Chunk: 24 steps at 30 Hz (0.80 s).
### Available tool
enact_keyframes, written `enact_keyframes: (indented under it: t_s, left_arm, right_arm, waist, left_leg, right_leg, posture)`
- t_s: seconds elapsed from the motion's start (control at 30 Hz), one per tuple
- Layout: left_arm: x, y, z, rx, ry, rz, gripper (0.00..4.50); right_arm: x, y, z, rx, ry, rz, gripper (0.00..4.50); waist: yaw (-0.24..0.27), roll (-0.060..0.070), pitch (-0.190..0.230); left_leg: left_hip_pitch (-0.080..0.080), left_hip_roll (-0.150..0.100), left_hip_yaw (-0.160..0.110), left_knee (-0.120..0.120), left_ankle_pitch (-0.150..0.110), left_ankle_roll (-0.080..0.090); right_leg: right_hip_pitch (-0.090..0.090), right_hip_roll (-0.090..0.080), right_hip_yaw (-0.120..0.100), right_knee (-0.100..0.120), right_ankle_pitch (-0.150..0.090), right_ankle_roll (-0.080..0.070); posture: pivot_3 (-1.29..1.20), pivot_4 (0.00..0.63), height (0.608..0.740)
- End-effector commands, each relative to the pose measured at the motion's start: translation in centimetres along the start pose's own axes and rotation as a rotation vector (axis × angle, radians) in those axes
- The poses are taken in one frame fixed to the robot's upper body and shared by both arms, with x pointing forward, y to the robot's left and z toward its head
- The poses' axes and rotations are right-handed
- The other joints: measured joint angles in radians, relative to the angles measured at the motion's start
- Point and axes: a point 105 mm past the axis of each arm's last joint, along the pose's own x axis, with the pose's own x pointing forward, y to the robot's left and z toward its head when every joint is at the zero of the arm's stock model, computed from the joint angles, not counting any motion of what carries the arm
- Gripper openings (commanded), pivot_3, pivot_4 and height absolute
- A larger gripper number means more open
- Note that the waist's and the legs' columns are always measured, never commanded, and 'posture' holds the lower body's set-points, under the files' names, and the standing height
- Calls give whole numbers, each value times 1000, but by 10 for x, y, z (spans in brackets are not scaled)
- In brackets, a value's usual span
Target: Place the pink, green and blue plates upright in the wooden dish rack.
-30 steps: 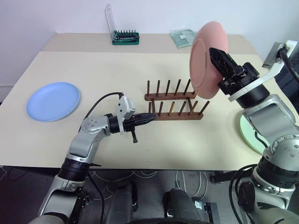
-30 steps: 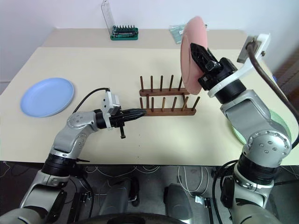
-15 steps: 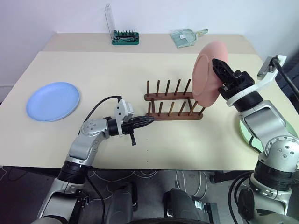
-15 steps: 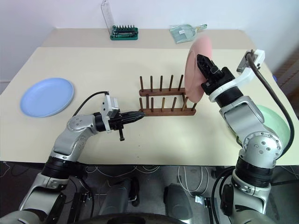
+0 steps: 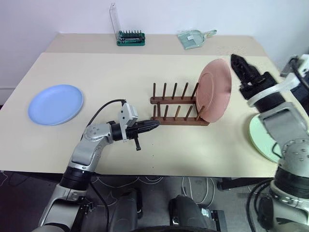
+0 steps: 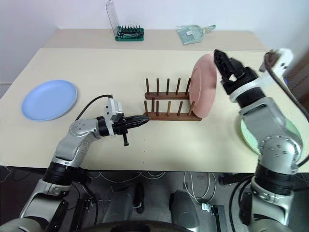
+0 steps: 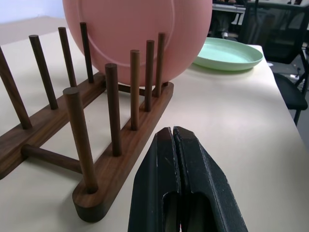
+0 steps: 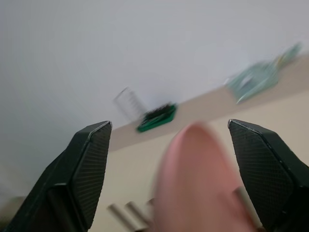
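Pink plate (image 5: 215, 96): stands on edge at the right end of the wooden dish rack (image 5: 176, 109), leaning between the last pegs; no hand touches it
Right hand (image 8: 169, 169): hangs just right of the pink plate, fingers spread wide with nothing between them; the plate's rim shows in the gap in its wrist view
Left hand (image 5: 152, 125): closed tight on nothing, pointing level at the rack's left end and just short of the near rail; the pressed-together fingers (image 7: 166, 169) show in its wrist view
Blue plate (image 5: 55, 104): lies flat on the cream surface (image 5: 116, 72), far left, well apart from the rack
Green plate (image 5: 263, 140): lies flat at the right edge, partly hidden behind the right arm
Far edge: green bit holder (image 5: 130, 38) with its clear lid raised; a clear dustpan (image 5: 193, 37) beside it
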Motion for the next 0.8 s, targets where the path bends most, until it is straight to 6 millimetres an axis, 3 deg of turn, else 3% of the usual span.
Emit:
enact_keyframes:
  t_s: [0.03,0.13,0.27,0.33,0.43,0.5,0.6,0.8]
  left_arm:
    - [0,-1,9,22,-27,-8,0]
    - [1,-2,8,20,-27,-11,0]
    - [1,-3,7,17,-25,-20,0]
    - [2,-4,6,14,-23,-28,0]
    - [4,-6,2,10,-7,-52,0]
    - [5,-7,0,8,-2,-62,0]
    - [7,-7,-2,8,-6,-70,0]
    - [8,-7,-7,5,-7,-83,0]
  right_arm:
    - [-8,-1,35,-146,-87,24,4034]
    - [-23,-5,40,-364,-9,55,4034]
    - [-54,-26,18,-608,263,71,4034]
    - [-71,-43,7,-635,395,24,4278]
    - [-91,-67,-9,-670,546,-77,4278]
    - [-97,-74,-18,-677,593,-117,4278]
    - [-110,-88,-48,-701,708,-193,4278]
    - [-117,-108,-84,-750,784,-328,4278]
  waist:
    - [0,0,0]
    - [1,0,0]
    - [5,0,0]
    - [4,0,0]
    - [0,0,0]
    - [-3,0,0]
    - [-2,0,0]
    - [1,0,0]
  left_leg:
    - [0,0,0,0,0,0]
    - [0,0,0,-1,0,0]
    - [1,0,0,-3,0,0]
    - [1,0,0,-3,0,0]
    - [2,0,0,-3,0,0]
    - [3,0,0,-3,0,0]
    - [3,0,0,-3,0,0]
    - [2,-1,0,-4,0,-1]
  right_leg:
    - [0,0,0,0,0,0]
    - [0,0,0,-1,0,0]
    - [3,1,-1,-7,1,1]
    - [4,1,-1,-8,1,2]
    - [4,1,0,-8,1,2]
    - [5,1,0,-8,1,2]
    - [4,1,0,-8,1,2]
    - [4,1,0,-8,1,2]
  posture:
    - [0,150,732]
    - [0,150,732]
    - [0,150,732]
    - [0,150,732]
    - [0,150,732]
    - [0,150,732]
    - [0,150,732]
    - [0,150,732]
